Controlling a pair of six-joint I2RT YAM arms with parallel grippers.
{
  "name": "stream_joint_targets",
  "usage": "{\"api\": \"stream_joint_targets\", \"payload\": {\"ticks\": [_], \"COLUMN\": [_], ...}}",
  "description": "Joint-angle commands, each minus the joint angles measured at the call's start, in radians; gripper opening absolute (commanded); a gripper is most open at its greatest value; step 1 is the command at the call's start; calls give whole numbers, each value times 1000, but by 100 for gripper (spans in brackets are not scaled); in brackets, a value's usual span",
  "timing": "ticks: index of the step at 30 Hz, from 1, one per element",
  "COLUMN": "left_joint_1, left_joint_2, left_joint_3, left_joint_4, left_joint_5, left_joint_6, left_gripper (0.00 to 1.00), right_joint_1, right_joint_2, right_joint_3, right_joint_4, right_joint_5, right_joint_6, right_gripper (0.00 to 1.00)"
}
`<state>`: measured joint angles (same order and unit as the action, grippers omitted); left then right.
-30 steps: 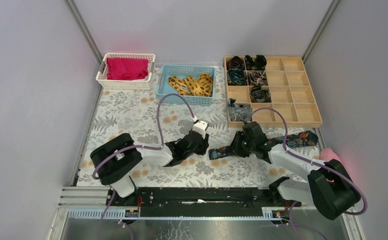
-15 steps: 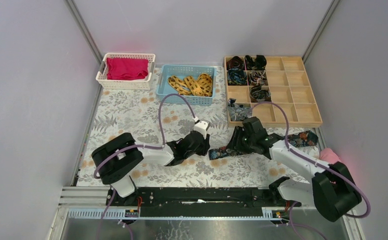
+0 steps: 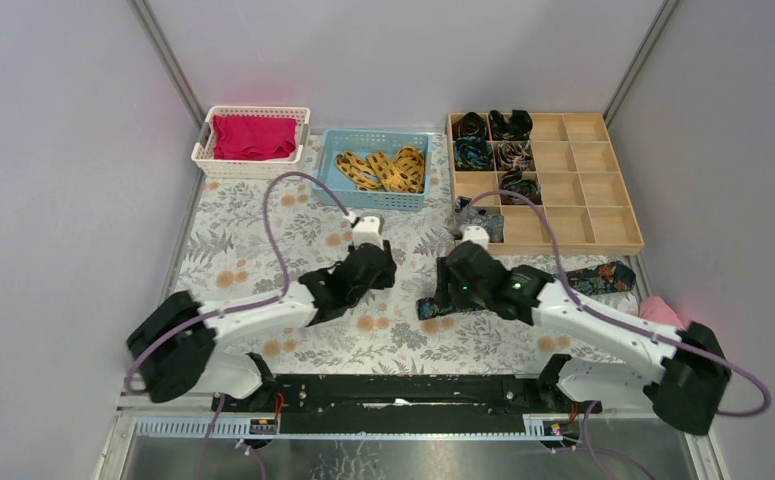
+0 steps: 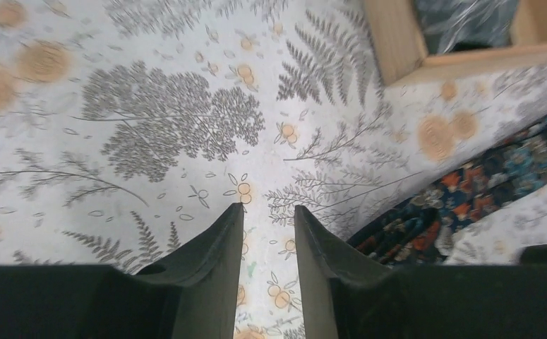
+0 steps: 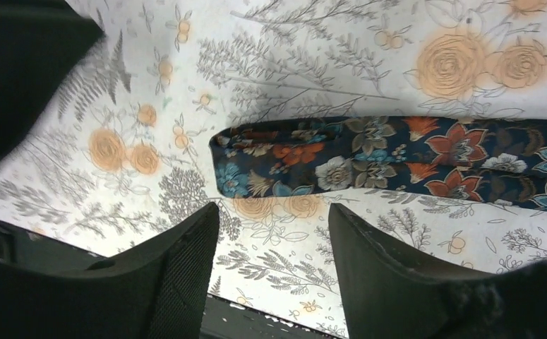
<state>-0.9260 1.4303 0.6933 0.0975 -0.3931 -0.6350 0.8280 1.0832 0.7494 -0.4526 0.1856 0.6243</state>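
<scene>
A dark floral tie (image 3: 603,277) lies flat across the patterned tablecloth (image 3: 263,235), its narrow end (image 5: 270,159) pointing left. My right gripper (image 3: 450,290) hovers over that end. In the right wrist view it stands open (image 5: 274,212), nothing between its fingers, and the tie (image 5: 411,159) lies just beyond the tips. My left gripper (image 3: 378,270) hangs left of the tie end. It is open by a narrow gap (image 4: 269,212) with only cloth showing between the fingers. The tie (image 4: 468,198) lies to its right.
A wooden divided tray (image 3: 603,185) with several rolled ties stands at the back right; its corner (image 4: 397,49) shows in the left wrist view. A blue basket (image 3: 328,170) of yellow ties and a white basket (image 3: 203,150) of red cloth stand at the back. A pink object (image 3: 658,310) lies far right.
Both arms have lifted and stretched out. The left gripper moved back from the near edge; the right gripper rose over the same part of the tie. The tie has not moved.
</scene>
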Motion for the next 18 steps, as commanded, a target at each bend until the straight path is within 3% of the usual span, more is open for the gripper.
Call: {"api": "stream_joint_targets", "payload": {"ticks": [1, 8, 18], "left_joint_1": [4, 4, 5], "left_joint_2": [-193, -466, -534], "left_joint_3": [8, -64, -90], "left_joint_4": [-175, -252, -277], "left_joint_5": [-102, -119, -118], "left_joint_6": [-44, -53, -37], "left_gripper": [40, 45, 45], "right_joint_1": [171, 366, 388], "right_joint_2": [150, 440, 664], "right_joint_3": [104, 318, 422], "right_joint_4": [-119, -319, -307], "right_joint_5": [252, 495, 506], "right_joint_6": [46, 175, 224], "right_gripper": [68, 71, 72]}}
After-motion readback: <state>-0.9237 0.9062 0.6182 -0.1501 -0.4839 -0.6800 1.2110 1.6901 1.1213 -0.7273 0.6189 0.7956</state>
